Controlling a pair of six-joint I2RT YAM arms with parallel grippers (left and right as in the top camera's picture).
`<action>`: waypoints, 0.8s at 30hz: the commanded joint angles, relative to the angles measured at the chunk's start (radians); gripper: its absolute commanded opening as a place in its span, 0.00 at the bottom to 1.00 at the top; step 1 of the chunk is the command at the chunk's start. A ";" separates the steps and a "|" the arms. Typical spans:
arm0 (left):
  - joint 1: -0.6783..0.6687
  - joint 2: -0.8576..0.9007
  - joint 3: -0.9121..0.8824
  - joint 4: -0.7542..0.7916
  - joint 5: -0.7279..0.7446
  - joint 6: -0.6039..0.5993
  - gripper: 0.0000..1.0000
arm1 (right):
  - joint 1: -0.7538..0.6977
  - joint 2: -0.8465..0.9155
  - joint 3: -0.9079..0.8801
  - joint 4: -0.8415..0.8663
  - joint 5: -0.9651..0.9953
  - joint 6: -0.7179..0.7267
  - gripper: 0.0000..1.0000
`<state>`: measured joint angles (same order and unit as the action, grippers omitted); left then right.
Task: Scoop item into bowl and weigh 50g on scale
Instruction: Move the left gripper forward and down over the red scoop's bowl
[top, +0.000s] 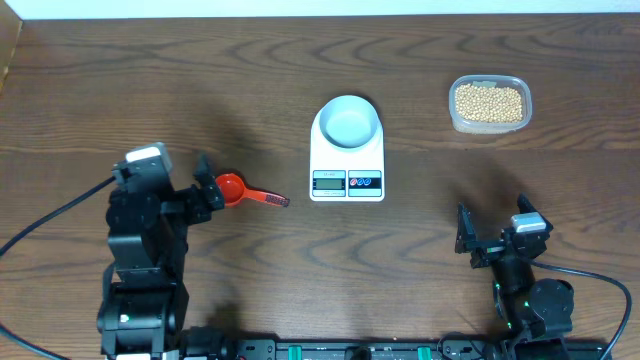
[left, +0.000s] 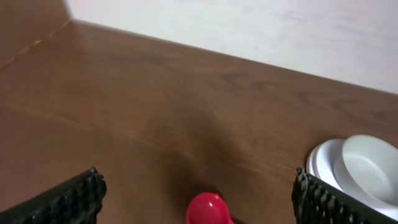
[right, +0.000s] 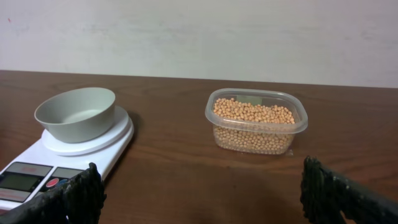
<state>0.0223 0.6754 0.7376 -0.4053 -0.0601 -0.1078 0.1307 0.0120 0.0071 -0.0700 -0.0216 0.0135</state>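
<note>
Left claw (top: 208, 185) near scoop (top: 240, 190); scale (top: 347, 162) display (top: 329, 181) illegible

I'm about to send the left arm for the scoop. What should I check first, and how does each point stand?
1. left gripper open, empty: ok.
2. red scoop lying free just ahead of it: ok.
3. bowl on the scale, empty: ok.
4. scale display at zero: cannot tell.
5. tub of beans uncovered: ok.
6. right gripper open, apart from the tub: ok.

Wooden table (top: 150, 80), white scale (top: 346, 161) centre, red scoop (top: 240, 189) left, clear tub (top: 489, 128) right
</note>
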 joint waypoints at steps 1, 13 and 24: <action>0.016 0.027 0.099 -0.083 -0.092 -0.132 0.98 | 0.008 -0.006 -0.002 -0.004 0.012 -0.011 0.99; 0.023 0.042 0.135 -0.119 0.180 -0.130 0.98 | 0.008 -0.006 -0.002 -0.004 0.012 -0.011 0.99; 0.023 0.045 0.135 -0.091 0.180 -0.130 0.98 | 0.008 -0.006 -0.002 -0.004 0.012 -0.011 0.99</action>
<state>0.0422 0.7181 0.8501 -0.5003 0.1070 -0.2333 0.1307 0.0120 0.0071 -0.0704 -0.0216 0.0135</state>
